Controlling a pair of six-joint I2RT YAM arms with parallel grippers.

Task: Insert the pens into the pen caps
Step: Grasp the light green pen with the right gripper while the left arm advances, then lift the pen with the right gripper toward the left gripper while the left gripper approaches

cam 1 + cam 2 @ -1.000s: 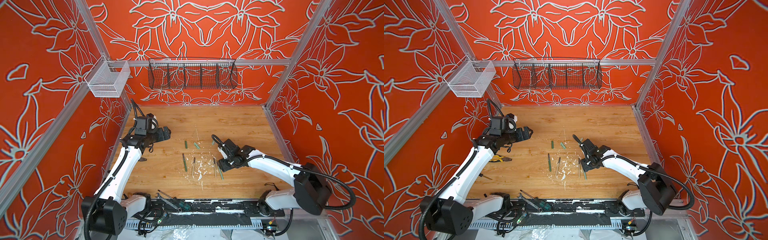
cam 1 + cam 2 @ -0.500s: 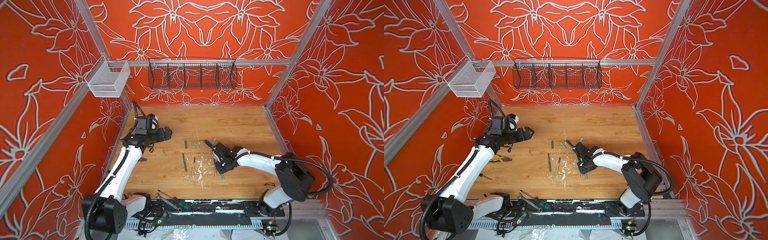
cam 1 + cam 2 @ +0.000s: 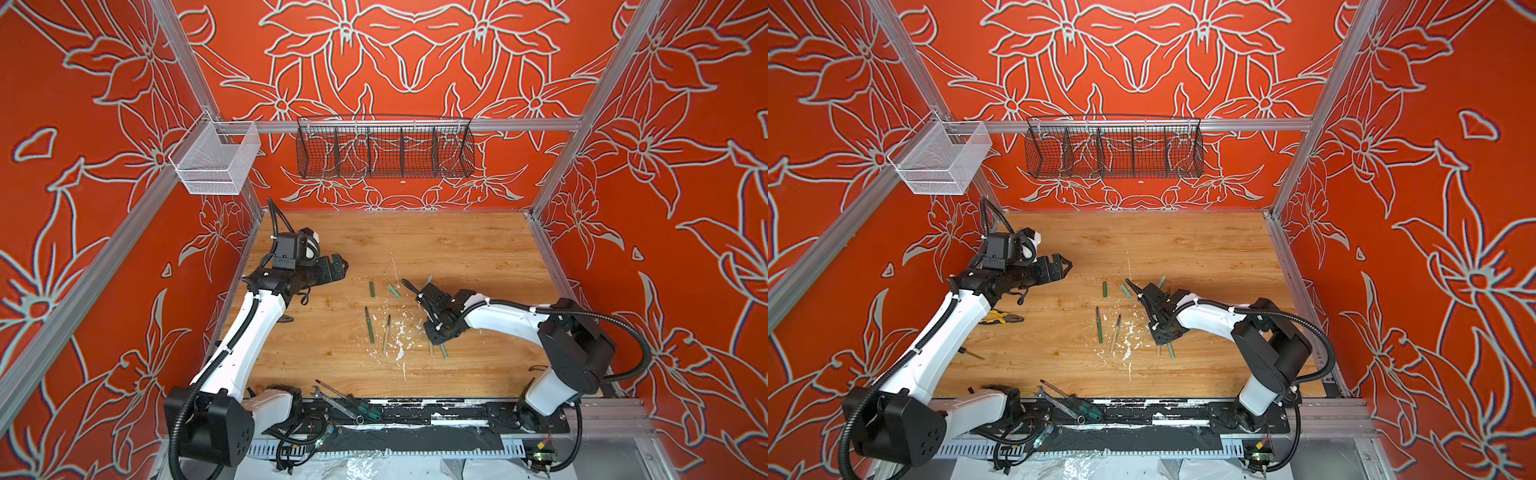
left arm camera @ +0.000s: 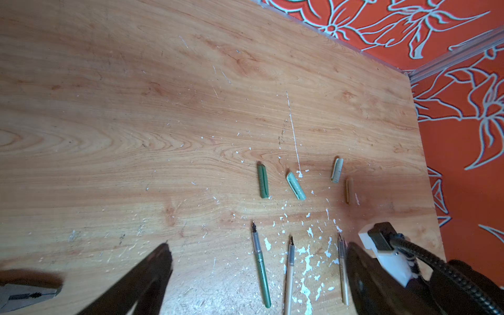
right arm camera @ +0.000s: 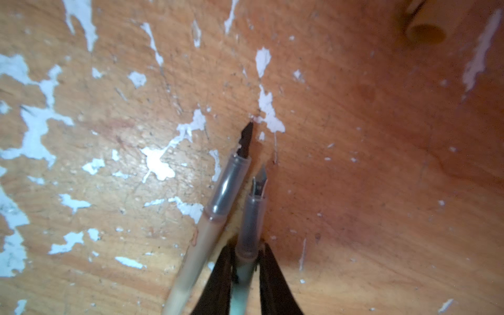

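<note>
Pens (image 4: 261,270) lie side by side across the middle of your wooden table (image 3: 457,249), nibs toward the back wall, all uncapped. Your right gripper (image 5: 243,275) has its jaws drawn narrow onto the barrel of one green pen (image 5: 252,218), with a dark finger (image 5: 218,281) against each side just behind the clear grip section. You cannot tell whether that pen is off the wood. A beige pen (image 5: 215,201) lies just beside it, angled slightly away.

In both top views that pair is mostly hidden under the right wrist. Further left there, the other green pen (image 3: 369,325) and the other beige pen (image 3: 387,333) lie near each other, clear of both grippers.

The caps rest on their sides in a loose row beyond the nibs, none touching a pen: a dark green cap (image 4: 263,181), a pale green cap (image 4: 296,186), a second pale cap (image 4: 337,170) and a beige cap (image 4: 348,191).

Your left gripper (image 3: 340,266) hangs over the left of the table, well apart from the pens, its jaws spread wide and holding nothing. Pliers (image 3: 1000,318) lie by that arm, near the left wall.
</note>
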